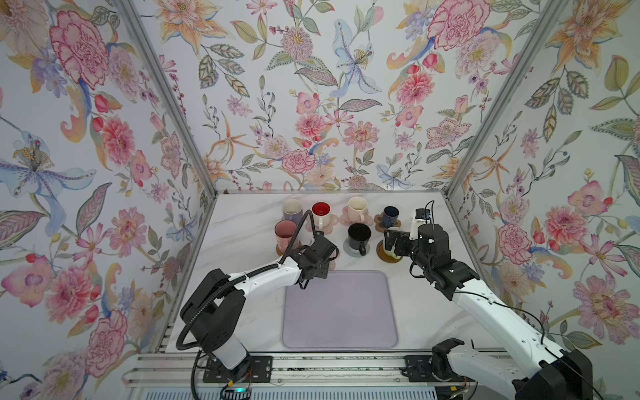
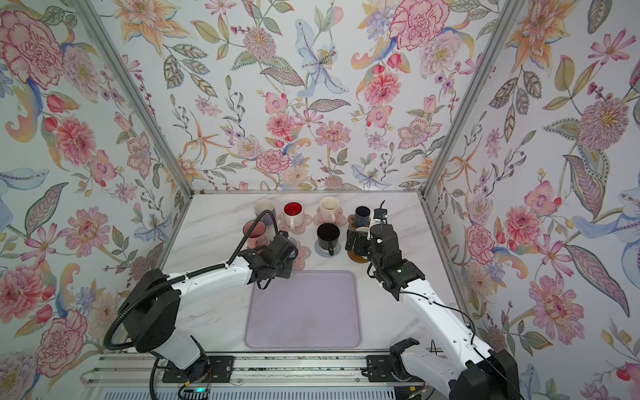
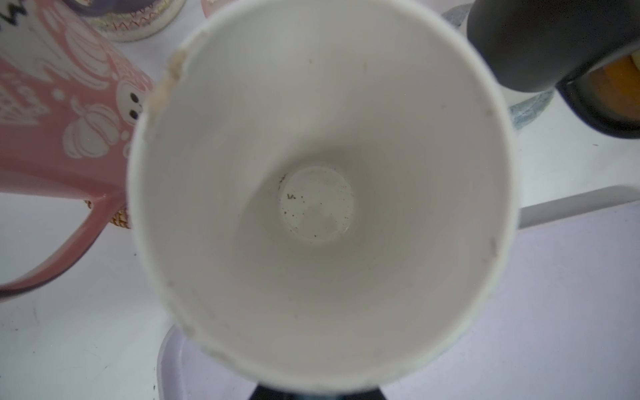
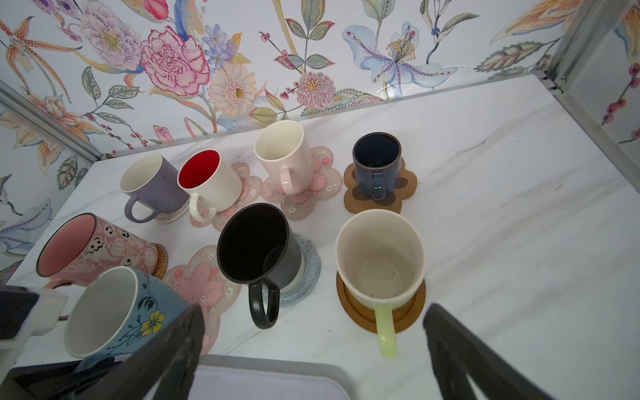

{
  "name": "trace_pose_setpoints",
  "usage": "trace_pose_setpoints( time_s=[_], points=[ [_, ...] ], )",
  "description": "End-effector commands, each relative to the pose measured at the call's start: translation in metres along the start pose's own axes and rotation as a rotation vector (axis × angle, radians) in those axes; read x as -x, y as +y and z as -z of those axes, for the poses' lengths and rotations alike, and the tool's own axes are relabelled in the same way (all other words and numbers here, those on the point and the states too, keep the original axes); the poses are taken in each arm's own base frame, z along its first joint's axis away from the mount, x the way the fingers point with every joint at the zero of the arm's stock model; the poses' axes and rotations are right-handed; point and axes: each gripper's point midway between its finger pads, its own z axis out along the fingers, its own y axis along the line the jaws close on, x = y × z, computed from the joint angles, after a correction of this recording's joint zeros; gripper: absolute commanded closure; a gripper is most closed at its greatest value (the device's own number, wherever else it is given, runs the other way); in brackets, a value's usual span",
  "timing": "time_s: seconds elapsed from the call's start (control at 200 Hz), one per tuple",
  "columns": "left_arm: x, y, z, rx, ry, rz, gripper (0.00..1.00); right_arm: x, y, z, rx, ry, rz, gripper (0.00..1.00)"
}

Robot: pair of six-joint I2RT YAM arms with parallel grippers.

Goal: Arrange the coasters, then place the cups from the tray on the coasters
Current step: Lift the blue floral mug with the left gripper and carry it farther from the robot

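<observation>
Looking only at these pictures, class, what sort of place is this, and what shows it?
Probably a robot test booth dressed as a home: left arm and right arm mounted on a rail, floral panels in metal framing round a small marble-look table, with mugs on coasters.

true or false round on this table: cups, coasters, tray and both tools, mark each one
1. The tray has no cups on it. True.
2. The black mug stands on the tray. False: it stands on the grey knitted coaster.
3. The left tool is shut on the blue mug. True.
4. The right tool grips the light green mug. False: its jaws stand open, and that mug sits free on the wooden disc.
5. The navy mug sits on the brown paw coaster. True.
6. The red-inside mug lies on its side. False: it stands upright.
</observation>
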Motion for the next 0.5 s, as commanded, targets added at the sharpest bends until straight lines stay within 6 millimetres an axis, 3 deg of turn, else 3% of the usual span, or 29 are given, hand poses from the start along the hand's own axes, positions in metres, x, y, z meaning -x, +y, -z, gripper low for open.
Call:
trace_pose_setpoints(
  time_s=[0.0, 0.495],
  points=[
    [0.031, -0.008, 0.005, -0.036, -0.080, 0.023, 1.00, -0.004, -0.006, 0.003, -0.014, 0.005, 0.010, 0.01],
    [0.037, -0.004, -0.012, -0.038, -0.070, 0.053, 1.00, -0.005, -0.009, 0.002, -0.017, 0.008, 0.007, 0.01]
  ],
)
